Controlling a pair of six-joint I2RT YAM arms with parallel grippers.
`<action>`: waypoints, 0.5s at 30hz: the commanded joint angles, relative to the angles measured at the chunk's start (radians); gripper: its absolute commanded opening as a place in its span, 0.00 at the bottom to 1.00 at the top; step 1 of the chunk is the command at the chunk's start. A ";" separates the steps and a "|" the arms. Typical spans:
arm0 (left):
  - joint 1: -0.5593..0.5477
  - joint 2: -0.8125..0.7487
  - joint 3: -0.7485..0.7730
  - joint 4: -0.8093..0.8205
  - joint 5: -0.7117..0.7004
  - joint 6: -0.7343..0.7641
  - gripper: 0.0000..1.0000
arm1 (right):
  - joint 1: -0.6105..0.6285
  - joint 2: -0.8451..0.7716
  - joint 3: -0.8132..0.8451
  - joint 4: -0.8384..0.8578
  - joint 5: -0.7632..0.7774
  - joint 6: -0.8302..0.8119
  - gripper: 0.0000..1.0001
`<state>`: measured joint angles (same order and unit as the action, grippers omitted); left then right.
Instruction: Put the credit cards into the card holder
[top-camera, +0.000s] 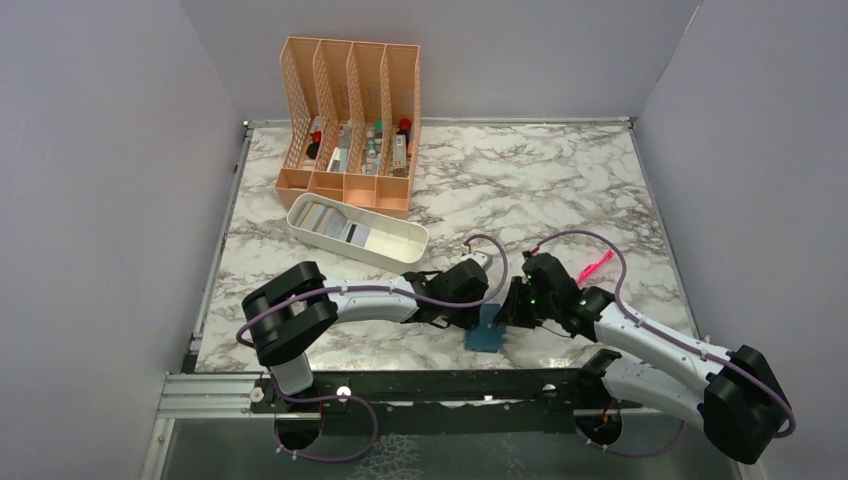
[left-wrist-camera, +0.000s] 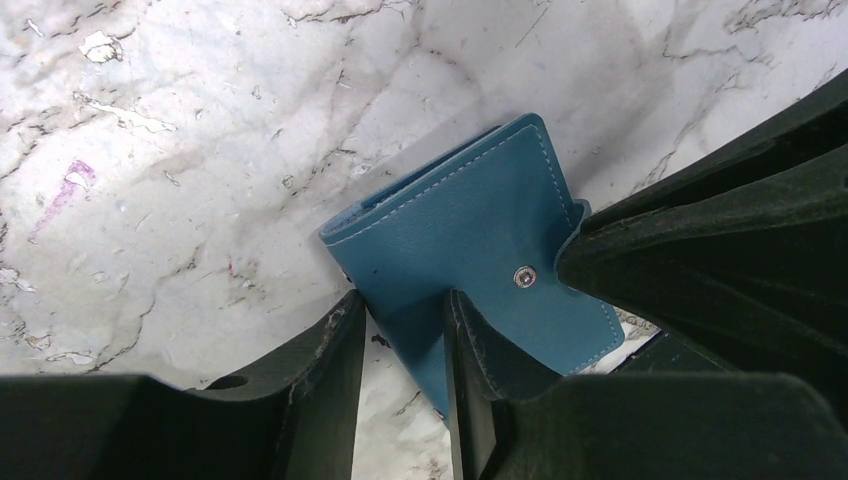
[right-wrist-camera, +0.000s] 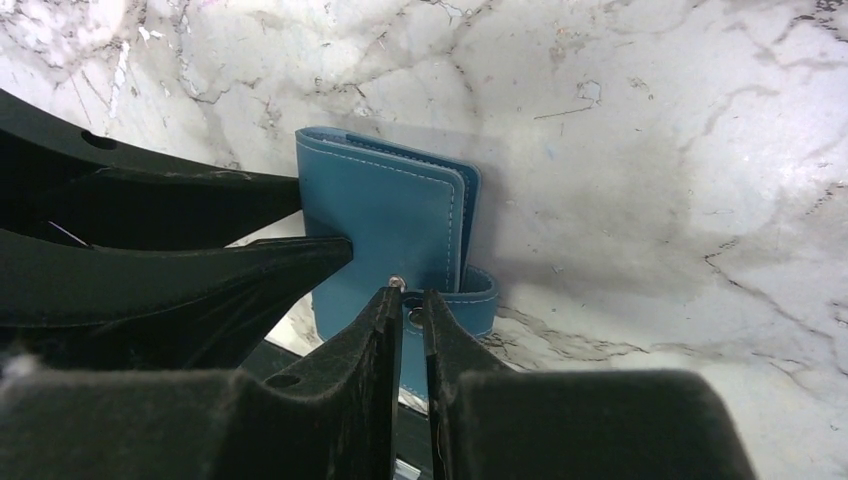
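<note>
Near the table's (top-camera: 560, 180) front edge, the left fingers (left-wrist-camera: 335, 375) clamp the card holder (left-wrist-camera: 470, 240) while the right fingers (right-wrist-camera: 375, 340) pinch its snap strap (right-wrist-camera: 480, 300). Opening appears under way; next, the strap likely needs peeling back, body held down.

Teal card holder (top-camera: 488, 330) low at centre; credit cards (top-camera: 323, 217) upper left of centre.
The holder is folded, white-stitched, its metal snap showing, and lying flat on the table; the pale grey and bluish cards lie flat.
</note>
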<state>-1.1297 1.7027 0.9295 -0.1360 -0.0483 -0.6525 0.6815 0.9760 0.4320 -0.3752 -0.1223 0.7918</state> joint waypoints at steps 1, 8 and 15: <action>-0.002 0.042 -0.005 -0.052 0.004 0.022 0.34 | 0.007 -0.047 0.002 -0.018 0.020 0.034 0.18; -0.002 0.041 -0.003 -0.077 -0.022 0.023 0.34 | 0.007 -0.120 0.026 -0.195 0.199 0.076 0.14; -0.002 0.046 0.005 -0.085 -0.026 0.022 0.34 | 0.007 -0.062 -0.009 -0.127 0.151 0.088 0.13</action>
<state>-1.1294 1.7050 0.9371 -0.1486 -0.0513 -0.6502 0.6815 0.8936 0.4400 -0.5217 0.0116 0.8635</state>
